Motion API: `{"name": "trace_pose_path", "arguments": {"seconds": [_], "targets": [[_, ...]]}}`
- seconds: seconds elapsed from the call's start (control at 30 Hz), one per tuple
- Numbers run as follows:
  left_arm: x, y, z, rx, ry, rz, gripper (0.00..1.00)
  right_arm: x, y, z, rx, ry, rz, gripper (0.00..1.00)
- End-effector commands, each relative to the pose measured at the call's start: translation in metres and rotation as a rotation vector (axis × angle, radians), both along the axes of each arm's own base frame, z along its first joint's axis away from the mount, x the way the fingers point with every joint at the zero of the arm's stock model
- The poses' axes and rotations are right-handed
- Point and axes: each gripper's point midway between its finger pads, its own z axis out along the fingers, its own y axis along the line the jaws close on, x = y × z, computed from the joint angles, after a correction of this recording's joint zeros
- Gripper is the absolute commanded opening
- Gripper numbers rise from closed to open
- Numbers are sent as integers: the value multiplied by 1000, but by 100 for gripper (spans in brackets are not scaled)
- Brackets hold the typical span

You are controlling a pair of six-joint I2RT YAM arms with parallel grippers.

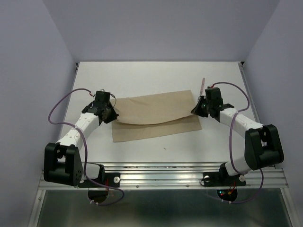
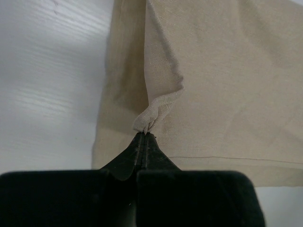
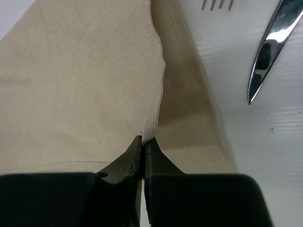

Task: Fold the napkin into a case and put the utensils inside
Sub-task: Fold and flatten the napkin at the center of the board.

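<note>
Nearest us, both arm bases (image 1: 61, 165) sit bolted at the near edge of the white table (image 1: 156, 75). Beyond them, we see the tan napkin (image 1: 156, 116) spread across the middle of the surface. Its lower layer lies flat and its upper layer is lifted at both ends. The left gripper (image 1: 108, 113), fingers pressed together, pinches a bunched bit of the cloth's left edge. The right gripper (image 1: 196, 109), also closed tight, pinches the upper layer's right edge. Toward the far right corner, just past the napkin's right edge, a silver knife (image 3: 267, 47) blade and fork (image 3: 217, 4) tines rest on bare surface. One pinkish-red handle (image 1: 202, 85) shows behind the right gripper.
</note>
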Motion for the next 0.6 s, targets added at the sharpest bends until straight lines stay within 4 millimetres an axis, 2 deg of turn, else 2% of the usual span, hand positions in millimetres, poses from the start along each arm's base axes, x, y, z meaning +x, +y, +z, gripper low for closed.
{"name": "trace_pose_path", "arguments": {"seconds": [0.0,0.13,0.3,0.43,0.57], "targets": [[-13,-10,-3,-41,-11,27,0,-14,4,2,60,-23,15,1],[-22,-8,-13,-38,8,46,0,-23,1,-9,56,-1,4,1],[-26,-5,-14,-20,16,56,0,-24,0,-10,50,-7,8,1],[-25,-4,-5,-21,-1,60,0,-23,1,-4,49,-15,10,1],[-29,-2,15,-21,-30,66,0,-25,-1,10,51,-33,8,1]]}}
